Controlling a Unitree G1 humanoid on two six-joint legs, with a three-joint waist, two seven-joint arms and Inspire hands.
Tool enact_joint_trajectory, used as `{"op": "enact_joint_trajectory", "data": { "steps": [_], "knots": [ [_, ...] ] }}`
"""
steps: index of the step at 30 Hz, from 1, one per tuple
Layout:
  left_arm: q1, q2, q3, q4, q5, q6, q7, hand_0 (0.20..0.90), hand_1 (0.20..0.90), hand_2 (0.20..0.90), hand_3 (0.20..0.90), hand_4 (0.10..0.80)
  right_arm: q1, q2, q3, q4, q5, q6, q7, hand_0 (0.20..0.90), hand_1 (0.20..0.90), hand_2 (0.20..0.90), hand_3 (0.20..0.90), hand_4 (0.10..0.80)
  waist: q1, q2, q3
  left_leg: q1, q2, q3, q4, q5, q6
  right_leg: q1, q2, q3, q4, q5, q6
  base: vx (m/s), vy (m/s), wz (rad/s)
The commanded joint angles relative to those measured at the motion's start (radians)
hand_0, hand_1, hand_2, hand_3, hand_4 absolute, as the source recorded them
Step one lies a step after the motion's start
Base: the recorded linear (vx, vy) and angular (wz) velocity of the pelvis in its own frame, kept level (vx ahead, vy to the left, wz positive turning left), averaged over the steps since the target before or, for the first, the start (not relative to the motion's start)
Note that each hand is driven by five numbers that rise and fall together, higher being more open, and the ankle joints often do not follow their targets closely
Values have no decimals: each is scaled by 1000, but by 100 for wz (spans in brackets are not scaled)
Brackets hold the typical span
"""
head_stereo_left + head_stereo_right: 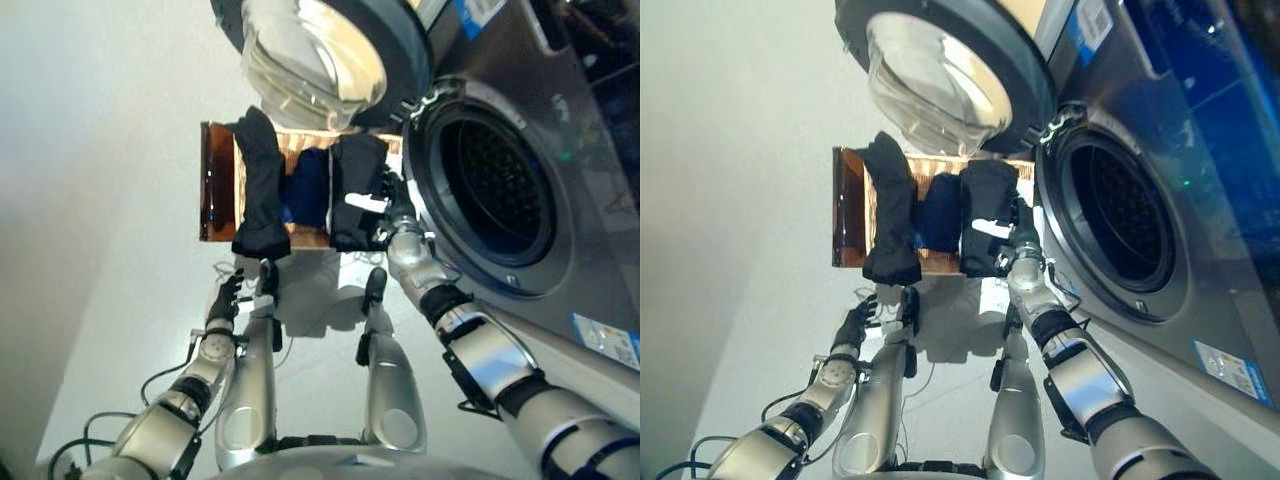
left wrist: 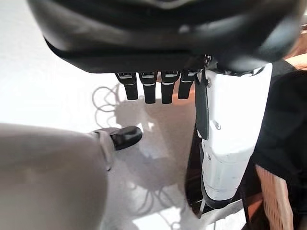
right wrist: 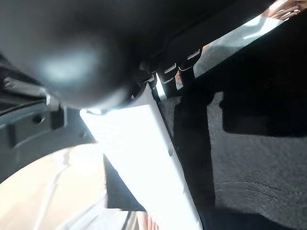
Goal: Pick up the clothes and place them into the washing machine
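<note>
- The left hand [image 1: 226, 300] hangs low, apart from the basket, over the pale floor [image 1: 100, 200]; its wrist view shows the fingers [image 2: 149, 88] straight, relaxed and holding nothing.
- A wooden basket [image 1: 207, 190] carries the clothes: one black garment [image 1: 262, 180] draped over its left edge, a blue one [image 1: 305, 185] in the middle, and another black garment [image 1: 355, 180] over its right edge.
- The right hand [image 1: 392, 205] is against that right-edge black garment; whether its fingers pinch the cloth I cannot tell, as its wrist view shows dark fingertips against dark fabric close up.
- The washing machine [image 1: 560, 150] stands right of the basket, its door [image 1: 320, 55] swung open and its drum [image 1: 495, 175] dark.
</note>
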Motion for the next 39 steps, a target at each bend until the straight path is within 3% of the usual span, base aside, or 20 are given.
{"op": "enact_joint_trajectory", "data": {
  "steps": [1,17,20,28,39],
  "knots": [
    [59,44,-56,-85,-28,-52,31,900,900,900,900,800,-100,-31,-8,-34,-11,-39,-14,900,900,900,900,800,29,56,-6,20,-6,-26,-130,88,-39,4,-46,26,147,-119,-3,0,0,0],
    [59,78,-75,-156,-31,-60,47,900,900,900,900,800,-267,-64,4,119,-36,-10,-45,900,900,900,900,800,52,92,13,-80,-41,-43,-148,112,-34,-94,-65,22,161,-107,2,-10,18,6],
    [48,69,-73,-129,-33,-60,52,900,900,900,900,800,-279,-59,12,132,-50,-7,-48,200,200,200,200,300,53,91,13,-84,-44,-48,-148,112,-32,-99,-67,24,166,-109,2,-12,24,9],
    [23,49,-53,-66,-34,-60,73,900,900,900,900,800,-262,-52,20,91,-68,-19,-62,200,200,200,200,300,53,90,13,-78,-45,-49,-147,112,-30,-95,-66,24,170,-113,-1,-3,5,-1],
    [24,33,-37,-22,-4,-51,76,900,900,900,900,800,-154,-73,-2,-115,-88,-48,-70,200,200,200,200,300,32,65,2,-41,-33,-31,-118,93,-35,-48,-64,21,161,-116,0,0,0,0]
  ]
}}
